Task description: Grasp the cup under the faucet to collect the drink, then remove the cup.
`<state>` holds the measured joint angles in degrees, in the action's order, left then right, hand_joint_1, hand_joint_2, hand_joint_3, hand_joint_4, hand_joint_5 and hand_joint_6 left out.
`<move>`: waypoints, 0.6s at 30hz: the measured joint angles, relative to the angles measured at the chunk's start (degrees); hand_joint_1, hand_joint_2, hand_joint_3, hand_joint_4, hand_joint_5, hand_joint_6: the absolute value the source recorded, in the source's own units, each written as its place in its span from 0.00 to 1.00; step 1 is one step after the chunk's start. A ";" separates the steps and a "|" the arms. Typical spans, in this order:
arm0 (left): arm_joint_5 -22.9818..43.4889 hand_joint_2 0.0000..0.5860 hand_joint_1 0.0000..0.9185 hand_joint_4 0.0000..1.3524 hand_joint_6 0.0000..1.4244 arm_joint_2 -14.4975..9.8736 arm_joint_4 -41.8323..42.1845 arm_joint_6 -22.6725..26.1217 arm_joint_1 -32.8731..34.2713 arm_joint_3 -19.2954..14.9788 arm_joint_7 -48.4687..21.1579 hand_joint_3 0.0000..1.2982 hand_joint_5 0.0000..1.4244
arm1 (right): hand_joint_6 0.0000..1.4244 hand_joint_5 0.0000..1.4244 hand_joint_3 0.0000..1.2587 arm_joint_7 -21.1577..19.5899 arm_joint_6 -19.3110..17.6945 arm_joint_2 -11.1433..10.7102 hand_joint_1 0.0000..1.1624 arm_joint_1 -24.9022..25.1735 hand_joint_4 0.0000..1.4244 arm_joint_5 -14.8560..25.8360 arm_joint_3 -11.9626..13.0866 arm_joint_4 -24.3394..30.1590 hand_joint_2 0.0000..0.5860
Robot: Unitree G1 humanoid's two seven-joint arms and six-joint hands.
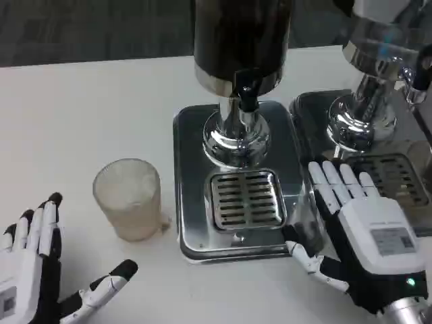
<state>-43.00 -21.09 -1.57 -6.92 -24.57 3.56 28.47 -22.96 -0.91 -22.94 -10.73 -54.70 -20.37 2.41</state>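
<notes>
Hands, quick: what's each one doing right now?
Left hand: open, holding nothing, near the cup.
Right hand: open, holding nothing, beside the drip tray.

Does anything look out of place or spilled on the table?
Nothing looks spilled. The cup stands upright on the table, left of the drip tray, not under the faucet. Both robot hands hold nothing.

A white table [81,108] carries a frosted translucent cup [128,198], upright, just left of a steel drink dispenser base [192,202] (with a slotted drip grate). A second dispenser base [317,115] stands beside it on the right.
</notes>
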 measured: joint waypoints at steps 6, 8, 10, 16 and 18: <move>0.02 0.03 0.00 0.00 0.00 0.02 0.00 0.00 0.00 0.01 0.00 0.00 0.00 | 0.00 0.00 0.00 0.00 -0.01 -0.02 0.19 0.00 0.00 0.19 0.32 -0.22 0.68; 0.05 0.02 0.00 0.00 0.00 0.03 -0.01 -0.25 0.00 0.01 0.07 0.00 0.00 | 0.00 0.00 0.00 0.00 -0.06 -0.08 0.19 0.04 0.00 0.31 0.46 -0.25 0.68; 0.05 0.02 0.00 0.00 0.00 0.03 -0.01 -1.22 0.00 0.01 0.80 0.00 0.00 | 0.02 0.00 0.00 0.01 -0.30 -0.14 0.20 0.13 0.00 0.48 0.49 -0.27 0.68; 0.53 0.00 0.00 0.00 0.00 0.02 -0.02 -3.17 0.15 -0.09 1.15 0.00 0.00 | 0.03 0.00 0.00 0.18 -0.45 -0.12 0.20 0.34 0.00 0.86 0.49 -0.48 0.68; 1.00 0.00 0.00 0.00 0.00 -0.05 -0.30 -4.45 0.47 -0.35 1.93 0.00 0.00 | 0.03 0.00 0.00 0.27 -0.45 -0.12 0.20 0.48 0.00 1.00 0.49 -0.73 0.68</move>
<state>-42.00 -21.14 -1.87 -11.37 -24.10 3.21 30.40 -22.70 -1.37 -23.07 -10.24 -53.70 -19.88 1.68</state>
